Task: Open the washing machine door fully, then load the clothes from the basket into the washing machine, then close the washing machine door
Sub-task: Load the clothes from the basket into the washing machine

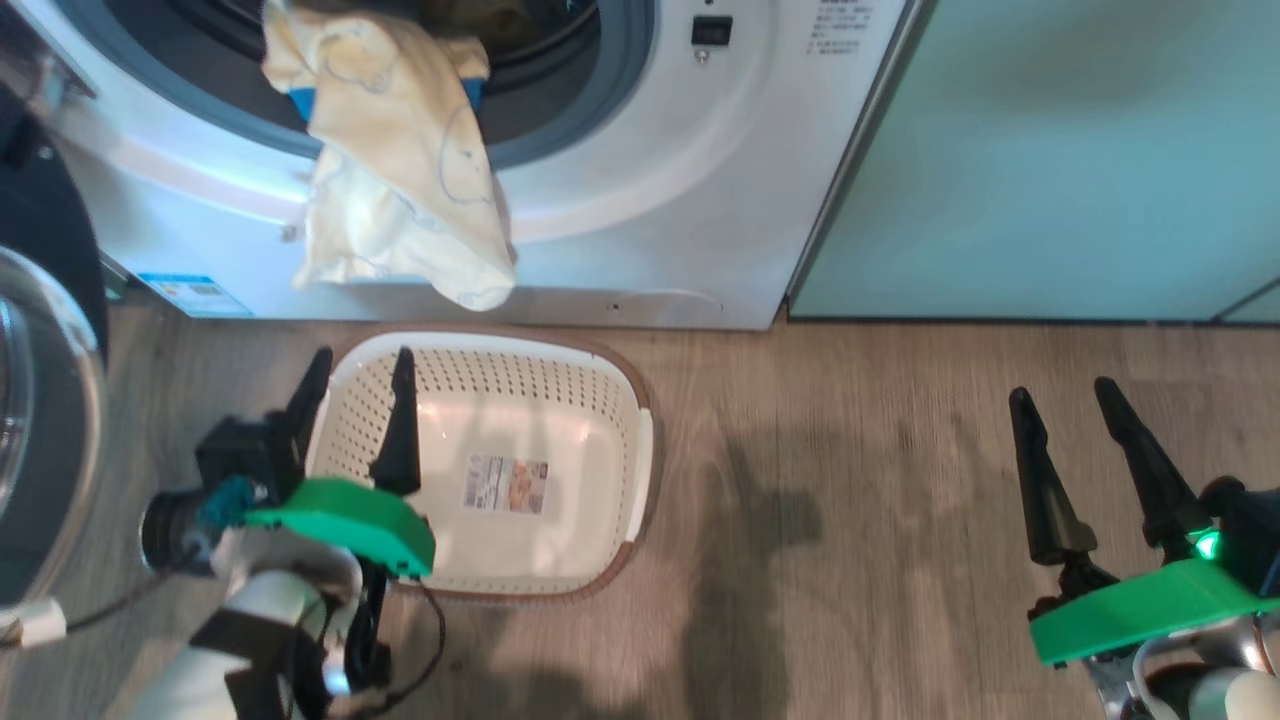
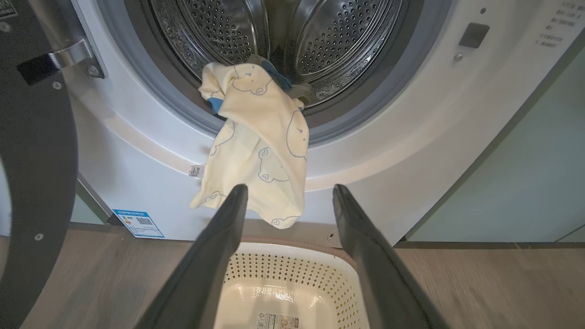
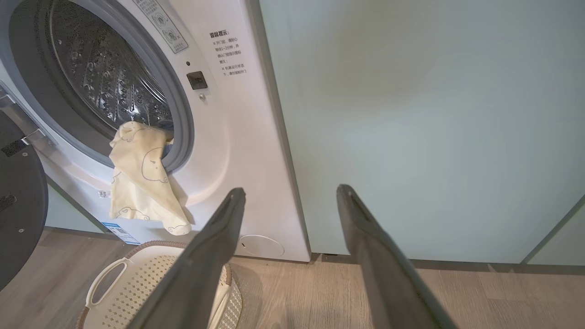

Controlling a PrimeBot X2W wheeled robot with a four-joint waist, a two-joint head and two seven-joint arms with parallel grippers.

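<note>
The left claw (image 1: 361, 372) is hovering wide open across the left wall of the basket (image 1: 560, 395), holding nothing. The right claw (image 1: 1062, 395) is hanging equally spread and empty over bare floor (image 1: 850, 450), well apart from everything. The basket is sitting on the floor just in front of the washing machine (image 1: 680, 190), showing nothing but its label sticker (image 1: 506, 484), so emptying it looks done. The washing machine door (image 1: 35, 400) is standing swung open at the left. The clothes (image 1: 400, 170) are draping over the grey rim of the drum mouth (image 1: 610, 90), upper end inside, long axis running down the white front, lower end pointing at the basket. Pushing them fully in and closing the door are, I judge, remaining.
</note>
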